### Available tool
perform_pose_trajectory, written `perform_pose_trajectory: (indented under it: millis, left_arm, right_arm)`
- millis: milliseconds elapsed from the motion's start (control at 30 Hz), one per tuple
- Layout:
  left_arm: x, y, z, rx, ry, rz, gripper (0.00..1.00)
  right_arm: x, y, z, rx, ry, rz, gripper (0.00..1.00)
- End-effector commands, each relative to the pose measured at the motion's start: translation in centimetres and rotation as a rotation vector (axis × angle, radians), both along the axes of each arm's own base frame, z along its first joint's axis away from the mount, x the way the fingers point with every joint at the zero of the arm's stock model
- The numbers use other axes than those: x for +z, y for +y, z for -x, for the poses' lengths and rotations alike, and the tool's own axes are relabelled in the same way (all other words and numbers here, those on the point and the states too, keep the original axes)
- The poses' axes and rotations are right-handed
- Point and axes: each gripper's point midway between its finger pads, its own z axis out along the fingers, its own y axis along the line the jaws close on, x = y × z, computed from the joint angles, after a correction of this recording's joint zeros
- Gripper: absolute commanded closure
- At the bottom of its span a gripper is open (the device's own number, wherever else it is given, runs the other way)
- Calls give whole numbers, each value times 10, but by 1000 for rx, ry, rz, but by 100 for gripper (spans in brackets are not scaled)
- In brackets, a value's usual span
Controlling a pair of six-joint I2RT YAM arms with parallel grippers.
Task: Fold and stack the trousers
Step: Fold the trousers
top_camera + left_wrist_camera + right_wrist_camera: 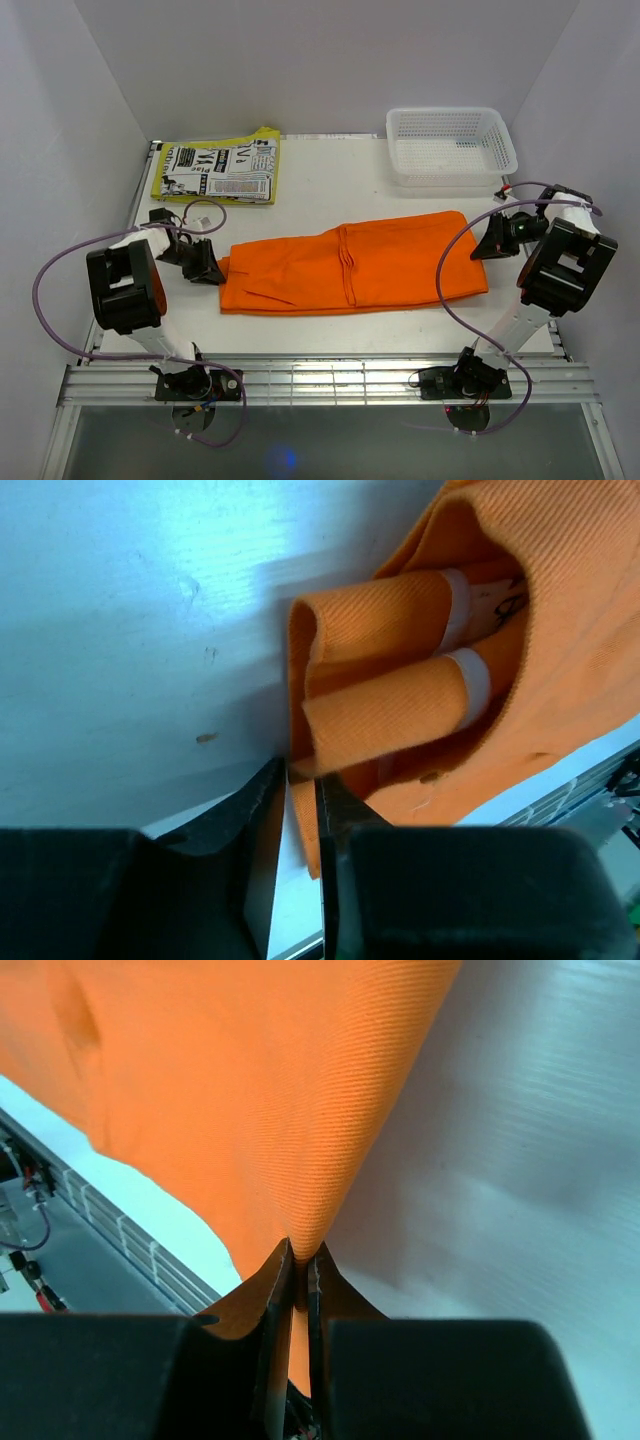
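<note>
The orange trousers [350, 265] lie flat across the middle of the table, folded lengthwise, with a crease near the middle. My left gripper [215, 270] is at their left end, low on the table. In the left wrist view its jaws [302, 775] are closed to a narrow gap on an edge of the orange cloth [560, 630], where rolled folds with white labels show. My right gripper [487, 245] is at the right end. In the right wrist view it [300, 1260] is shut on a pinched fold of the cloth [250, 1090].
A white mesh basket [450, 145] stands at the back right. A folded black, white and yellow printed garment [215, 170] lies at the back left. The metal rail [330, 380] runs along the table's near edge. White walls close in on both sides.
</note>
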Motion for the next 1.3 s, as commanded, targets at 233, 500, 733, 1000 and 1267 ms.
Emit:
perform_pose_trajectory:
  millis: [233, 500, 733, 1000, 1267]
  left_arm:
    - [10, -24, -20, -11, -48, 176, 98]
    - [41, -27, -25, 23, -126, 232, 44]
    - [80, -46, -30, 21, -199, 403, 20]
    - [66, -52, -20, 12, -175, 419, 26]
    - [19, -38, -20, 76, -51, 280, 71]
  right_arm:
    - [114, 58, -12, 51, -243, -253, 92]
    - [142, 109, -9, 171, -295, -340, 92]
    - [161, 159, -1, 299, -355, -338, 92]
    - [164, 227, 11, 463, -394, -328, 92]
    - [170, 284, 21, 615, -438, -362, 92]
